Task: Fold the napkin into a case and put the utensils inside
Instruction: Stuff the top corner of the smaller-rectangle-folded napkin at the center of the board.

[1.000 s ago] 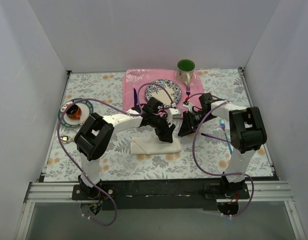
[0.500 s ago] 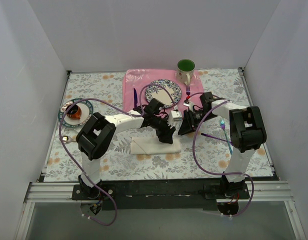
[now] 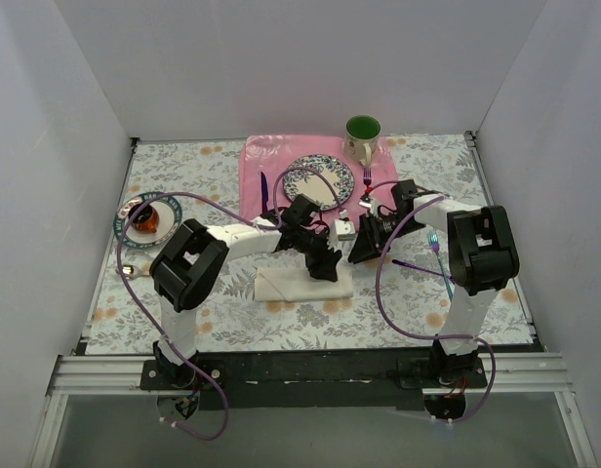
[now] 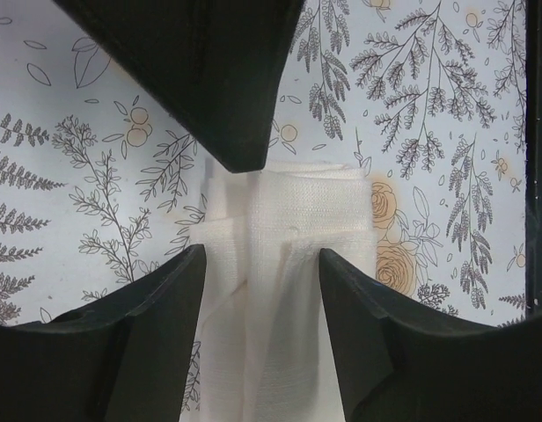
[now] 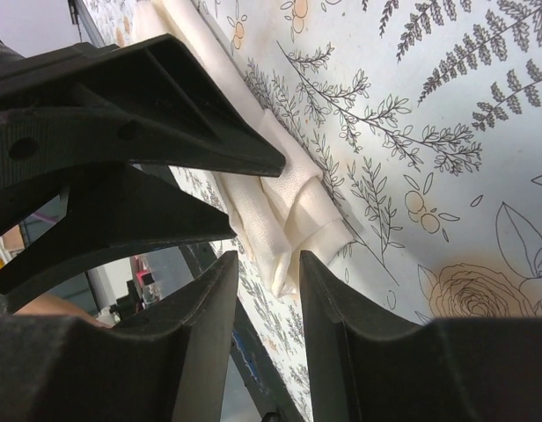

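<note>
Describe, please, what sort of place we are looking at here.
Probably a lab test cell dressed as a dining table: plain white walls box in a floral tablecloth, a pink placemat carries a patterned plate with a green mug near it, and robot arms stand along a metal rail.

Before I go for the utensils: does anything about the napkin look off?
The napkin is untidy at its right end: its layers splay and curl up instead of lying flat. Nothing looks spilled or damaged.
</note>
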Controlling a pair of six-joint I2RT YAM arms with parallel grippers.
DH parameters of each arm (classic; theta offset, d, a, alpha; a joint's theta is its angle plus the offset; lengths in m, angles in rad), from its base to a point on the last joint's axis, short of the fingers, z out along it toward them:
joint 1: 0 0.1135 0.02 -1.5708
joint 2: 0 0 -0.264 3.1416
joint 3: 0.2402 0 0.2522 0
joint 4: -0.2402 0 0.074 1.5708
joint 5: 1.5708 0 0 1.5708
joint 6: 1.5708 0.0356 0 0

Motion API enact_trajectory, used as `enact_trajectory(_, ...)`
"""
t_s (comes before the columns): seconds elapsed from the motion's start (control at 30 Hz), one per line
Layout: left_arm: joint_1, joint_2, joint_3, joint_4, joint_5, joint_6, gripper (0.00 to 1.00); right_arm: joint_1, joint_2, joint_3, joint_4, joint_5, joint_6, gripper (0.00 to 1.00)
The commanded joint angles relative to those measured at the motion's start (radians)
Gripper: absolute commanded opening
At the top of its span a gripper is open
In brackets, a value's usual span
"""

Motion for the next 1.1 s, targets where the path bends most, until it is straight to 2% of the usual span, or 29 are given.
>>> enact_trajectory(0.0,-0.008,-0.074,-0.011,0.031,0.044,0.041,0.52,-0.008,0.014,0.043,-0.02,-0.034,-0.008,0.43)
enact_trajectory(0.2,-0.011,-0.087,-0.012,0.029,0.062,0.056,0.52,-0.01,0.011,0.045,-0.02,-0.036,-0.013,0.43)
enact_trajectory(0.33,-0.013,-0.085,-0.001,0.006,0.062,0.078,0.44,-0.01,0.012,0.046,-0.02,-0.037,-0.013,0.43)
enact_trajectory(0.47,-0.019,-0.103,-0.009,-0.002,0.055,0.096,0.33,-0.013,0.014,0.05,-0.021,-0.037,-0.013,0.43)
enact_trajectory(0.5,-0.023,-0.111,-0.012,0.001,0.049,0.105,0.26,-0.013,0.014,0.051,-0.021,-0.037,-0.013,0.43)
enact_trajectory(0.67,-0.052,-0.143,-0.055,0.032,-0.039,0.114,0.15,-0.013,0.015,0.056,-0.024,-0.033,-0.016,0.43)
enact_trajectory(0.77,-0.074,-0.168,-0.084,0.064,-0.105,0.119,0.0,-0.013,0.015,0.059,-0.026,-0.025,-0.014,0.43)
enact_trajectory(1.07,-0.169,-0.266,-0.29,0.259,-0.332,0.136,0.0,-0.005,0.011,0.071,-0.075,0.027,-0.059,0.42)
